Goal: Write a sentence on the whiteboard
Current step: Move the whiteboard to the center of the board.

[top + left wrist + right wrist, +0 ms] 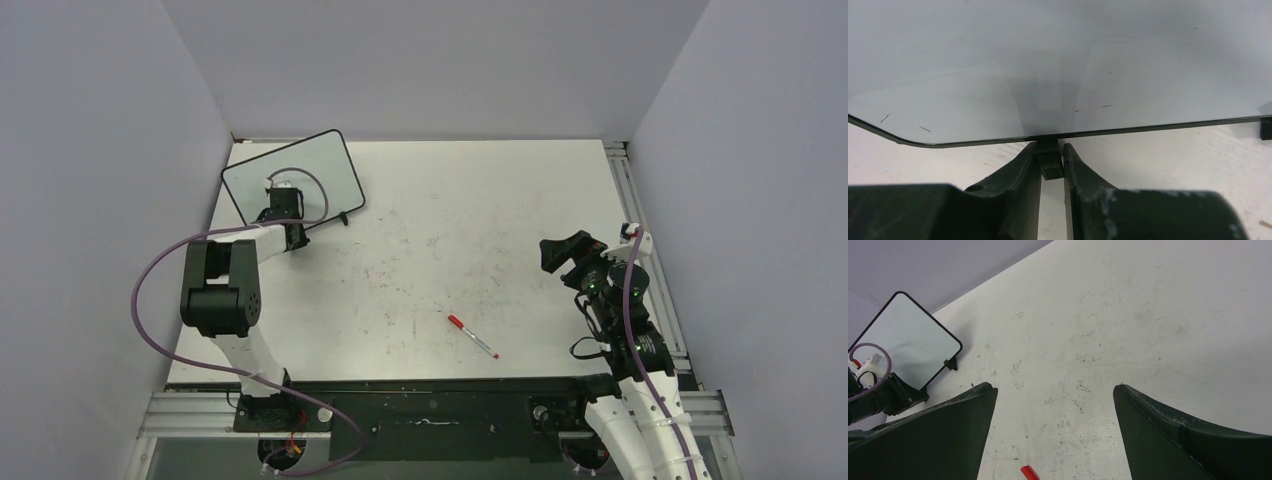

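One whiteboard [998,60] foot [1050,169] in L jaws, R jaws wide, marker [1027,473] cropped in R-wrist cam

Your white-linked, black-jointed left arm [222,290] and matching right arm [615,425] each carry a looping purple cable [135,305]; the dark wedge-shaped jaws show whitish scuffs along their edges.

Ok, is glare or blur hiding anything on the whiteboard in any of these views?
Left wrist: the whiteboard reads dull grey, no hot glare, just a faint vertical reflection above the left fingers; only tiny dark marks, no lettering. Top external: even light, soft shadows, board grey-blue. Right wrist: tabletop scuffs sharp, board pale and small, right fingers near-black silhouettes.
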Controlling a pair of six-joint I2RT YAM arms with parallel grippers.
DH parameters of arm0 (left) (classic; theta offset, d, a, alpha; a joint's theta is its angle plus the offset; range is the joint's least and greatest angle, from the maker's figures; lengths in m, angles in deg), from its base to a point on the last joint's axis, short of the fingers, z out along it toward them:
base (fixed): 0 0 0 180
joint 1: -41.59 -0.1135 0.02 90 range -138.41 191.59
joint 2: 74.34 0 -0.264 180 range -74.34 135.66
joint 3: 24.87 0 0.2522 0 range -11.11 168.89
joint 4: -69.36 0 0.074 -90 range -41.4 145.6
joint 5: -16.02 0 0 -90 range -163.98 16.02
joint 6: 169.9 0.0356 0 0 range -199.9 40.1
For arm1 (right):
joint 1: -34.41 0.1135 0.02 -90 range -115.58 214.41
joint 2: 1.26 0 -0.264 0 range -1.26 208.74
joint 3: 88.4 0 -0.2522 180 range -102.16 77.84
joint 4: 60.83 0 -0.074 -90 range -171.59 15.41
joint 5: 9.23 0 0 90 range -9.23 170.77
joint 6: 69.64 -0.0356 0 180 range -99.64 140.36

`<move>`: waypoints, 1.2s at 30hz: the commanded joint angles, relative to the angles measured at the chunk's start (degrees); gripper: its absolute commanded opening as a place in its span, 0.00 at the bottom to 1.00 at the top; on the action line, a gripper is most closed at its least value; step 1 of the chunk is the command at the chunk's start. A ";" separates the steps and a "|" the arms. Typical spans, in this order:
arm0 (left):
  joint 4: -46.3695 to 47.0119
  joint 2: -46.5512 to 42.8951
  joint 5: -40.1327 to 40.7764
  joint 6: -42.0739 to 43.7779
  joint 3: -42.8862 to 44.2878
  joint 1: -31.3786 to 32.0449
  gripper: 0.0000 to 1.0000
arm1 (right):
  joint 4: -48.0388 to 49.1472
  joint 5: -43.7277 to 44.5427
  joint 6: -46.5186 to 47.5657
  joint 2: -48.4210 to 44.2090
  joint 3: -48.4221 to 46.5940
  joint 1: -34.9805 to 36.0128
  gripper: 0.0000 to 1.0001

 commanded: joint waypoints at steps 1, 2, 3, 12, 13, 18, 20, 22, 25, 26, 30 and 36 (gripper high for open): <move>-1.28 -3.26 -5.05 3.40 -2.01 5.61 0.00 | 1.90 -0.76 0.81 0.14 -0.51 0.19 0.90; -1.57 -3.61 -4.55 3.83 -2.15 6.61 0.00 | 1.95 -0.85 0.81 0.09 -0.48 0.19 0.90; -1.78 -4.02 -3.99 4.20 -2.39 7.43 0.00 | 1.97 -0.93 0.89 0.12 -0.43 0.14 0.90; -2.72 -6.90 -4.72 5.79 -4.96 10.15 0.00 | 1.74 -1.61 1.23 -0.17 0.21 0.23 0.90; -2.63 -7.26 -5.20 6.18 -5.43 10.49 0.00 | 1.76 -1.61 1.31 -0.20 0.29 0.24 0.90; -2.67 -8.97 -6.38 8.21 -7.67 13.35 0.00 | 1.59 -1.45 1.55 -0.44 0.49 0.19 0.90; -2.78 -9.32 -6.38 9.41 -8.19 15.02 0.00 | 1.59 -1.36 1.70 -0.49 0.57 0.16 0.90; -3.14 -9.41 -6.10 10.02 -8.36 16.33 0.00 | 1.58 -1.38 1.86 -0.52 0.62 0.19 0.90; -4.16 -9.33 -5.79 10.34 -8.34 17.53 0.00 | 1.50 -1.67 2.10 -0.56 0.72 0.19 0.90; -4.41 -9.48 -5.60 10.43 -8.36 18.13 0.00 | 1.48 -1.77 2.18 -0.58 0.75 0.19 0.90; -6.89 -9.50 -2.98 9.94 -8.41 20.21 0.00 | 0.96 -1.74 2.28 -0.82 0.85 0.20 0.90; -10.45 -10.29 -0.59 8.81 -8.78 23.70 0.00 | 0.36 -1.83 2.28 -1.99 1.24 0.16 0.90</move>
